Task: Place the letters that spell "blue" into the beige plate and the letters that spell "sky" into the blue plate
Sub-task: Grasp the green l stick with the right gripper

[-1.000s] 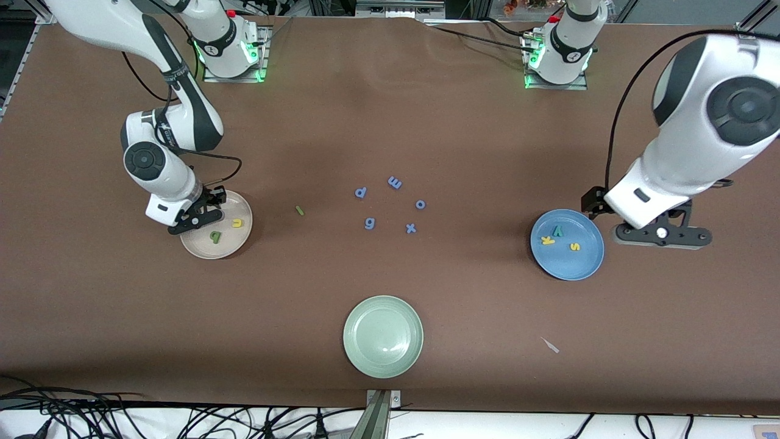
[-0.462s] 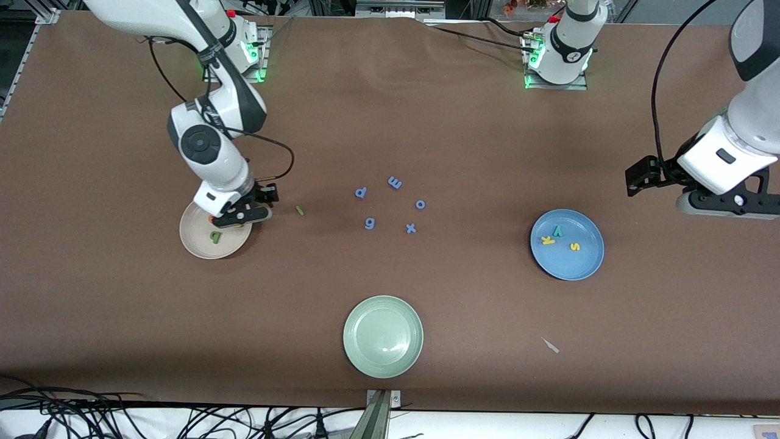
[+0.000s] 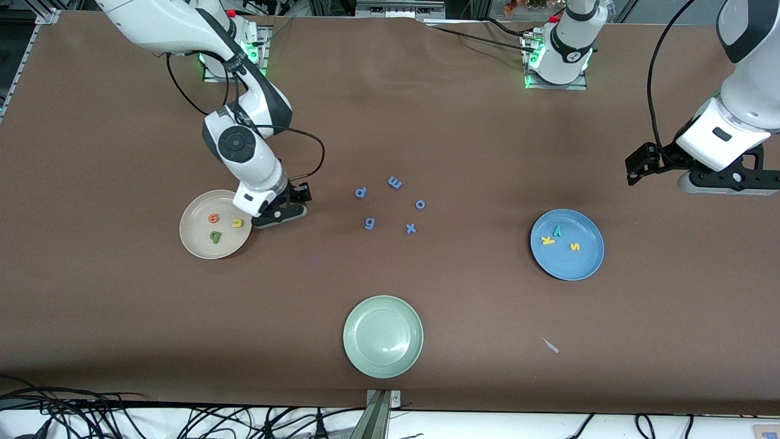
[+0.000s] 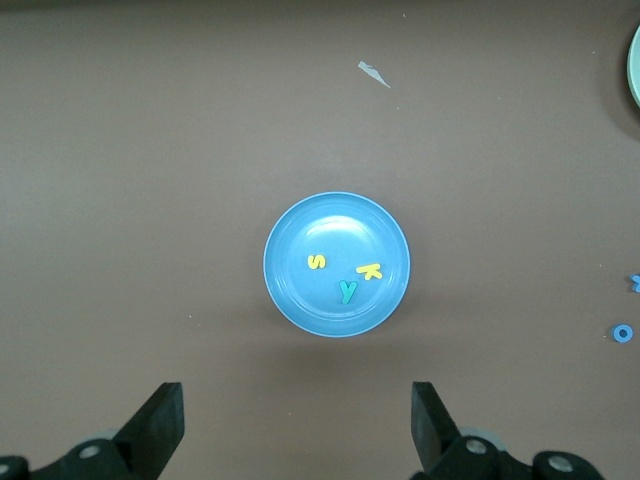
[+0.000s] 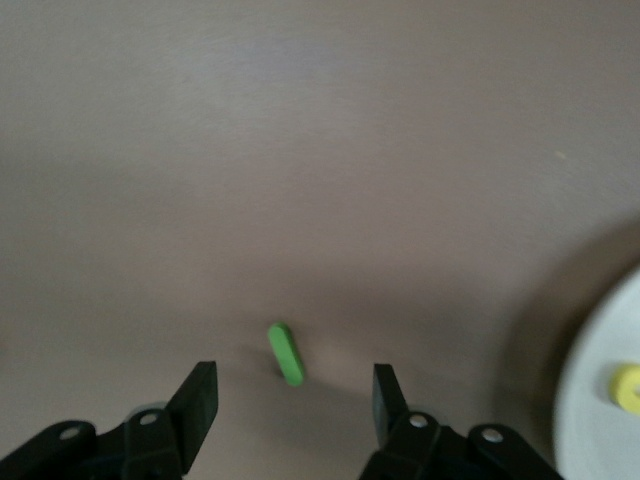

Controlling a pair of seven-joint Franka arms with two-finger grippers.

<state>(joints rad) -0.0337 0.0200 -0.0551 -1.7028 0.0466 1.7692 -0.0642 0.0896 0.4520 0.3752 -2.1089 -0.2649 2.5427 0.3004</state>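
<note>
The beige plate (image 3: 196, 242) holds an orange e (image 3: 213, 217), a yellow u (image 3: 237, 223) and a dark green b (image 3: 215, 236). My right gripper (image 3: 280, 213) hangs open just beside that plate, toward the table's middle. It hides the green l in the front view. In the right wrist view the green l (image 5: 286, 354) lies flat on the table just ahead of the open right gripper (image 5: 292, 400), untouched. The blue plate (image 3: 582, 263) holds a yellow k (image 3: 548, 240), a teal y (image 3: 557, 230) and a yellow s (image 3: 574, 246). My left gripper (image 3: 719, 180) waits open and empty over bare table past the blue plate (image 4: 330, 225).
Several periwinkle letters lie mid-table: p (image 3: 361, 192), m (image 3: 395, 182), o (image 3: 420, 204), g (image 3: 369, 223), x (image 3: 411, 228). A pale green plate (image 3: 382, 336) with nothing in it sits near the front edge. A small pale scrap (image 3: 550, 345) lies nearer the left arm's end.
My right gripper left the beige plate, where the orange e now lies, and moved toward the table's middle, over the green l. The left gripper drew away from the blue plate.
</note>
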